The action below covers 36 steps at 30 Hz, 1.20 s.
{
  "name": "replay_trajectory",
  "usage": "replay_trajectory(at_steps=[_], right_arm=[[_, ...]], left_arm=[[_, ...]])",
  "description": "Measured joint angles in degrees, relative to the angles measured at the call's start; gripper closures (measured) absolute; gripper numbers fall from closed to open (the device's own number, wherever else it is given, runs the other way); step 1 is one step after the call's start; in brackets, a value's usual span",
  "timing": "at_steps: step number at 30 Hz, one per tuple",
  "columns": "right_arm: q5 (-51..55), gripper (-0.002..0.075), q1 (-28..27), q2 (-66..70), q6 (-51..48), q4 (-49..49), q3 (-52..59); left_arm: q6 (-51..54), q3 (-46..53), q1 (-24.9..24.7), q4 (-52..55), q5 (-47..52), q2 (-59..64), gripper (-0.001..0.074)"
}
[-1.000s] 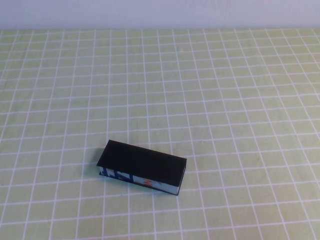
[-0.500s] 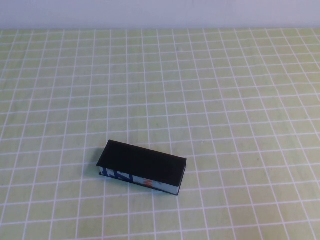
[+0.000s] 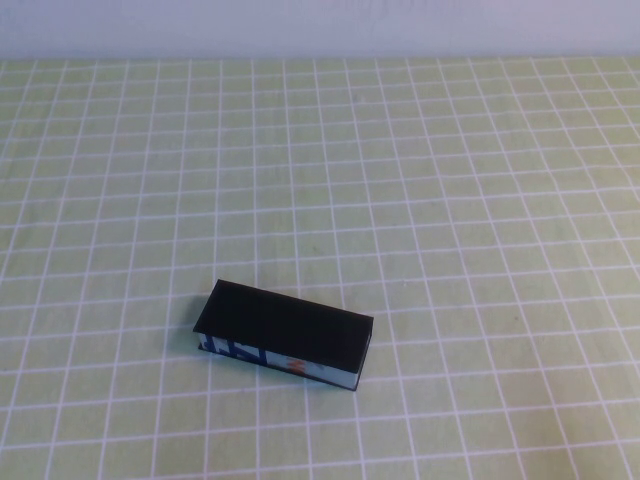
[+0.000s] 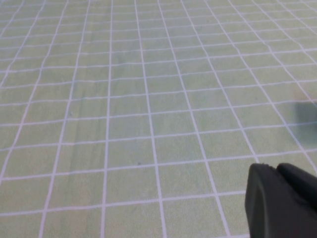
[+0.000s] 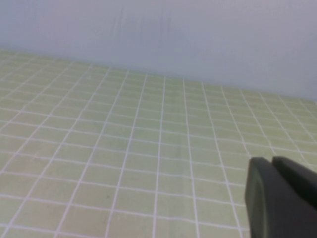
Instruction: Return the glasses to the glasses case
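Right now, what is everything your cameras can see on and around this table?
Black rectangular hinged glasses case: one, black with a blue, white and orange printed front edge, closed, lying slantwise at the table's near middle.
Green checked tablecloth: one, light green with white grid lines, covering the table.
Pale wall: one, whitish, behind the table.
Glasses: none visible.
Left gripper: one, black, only its tip shows in the left wrist view, above bare cloth.
Right gripper: one, black, tip only, above bare cloth.

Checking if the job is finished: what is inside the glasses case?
Cannot be seen: the glasses case lies shut on the checked cloth, hiding its inside. No glasses show outside. Both grippers, left and right, are away from it.
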Motion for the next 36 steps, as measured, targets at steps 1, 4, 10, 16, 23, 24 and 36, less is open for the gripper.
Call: replay_trajectory(at_steps=[1, 4, 10, 16, 23, 24, 36], right_arm=[[-0.7, 0.0743, -0.1, 0.0, 0.0, 0.3, 1.0], [0.4, 0.0743, -0.1, 0.0, 0.0, 1.2, 1.5], [7.6, 0.0743, -0.1, 0.0, 0.0, 2.7, 1.6], [10.9, 0.0743, -0.1, 0.0, 0.0, 3.5, 1.7], [10.9, 0.0743, -0.1, 0.0, 0.0, 3.9, 1.7], [10.9, 0.0743, -0.1, 0.0, 0.0, 3.9, 1.7], [10.9, 0.0743, -0.1, 0.0, 0.0, 3.9, 1.7]], left_arm=[[0.0, 0.0, 0.0, 0.0, 0.0, 0.0, 0.0738], [0.0, 0.0, 0.0, 0.0, 0.0, 0.0, 0.0738], [0.0, 0.0, 0.0, 0.0, 0.0, 0.0, 0.0738], [0.0, 0.0, 0.0, 0.0, 0.0, 0.0, 0.0738], [0.0, 0.0, 0.0, 0.0, 0.0, 0.0, 0.0738], [0.0, 0.0, 0.0, 0.0, 0.0, 0.0, 0.0738], [0.0, 0.0, 0.0, 0.0, 0.0, 0.0, 0.0738]])
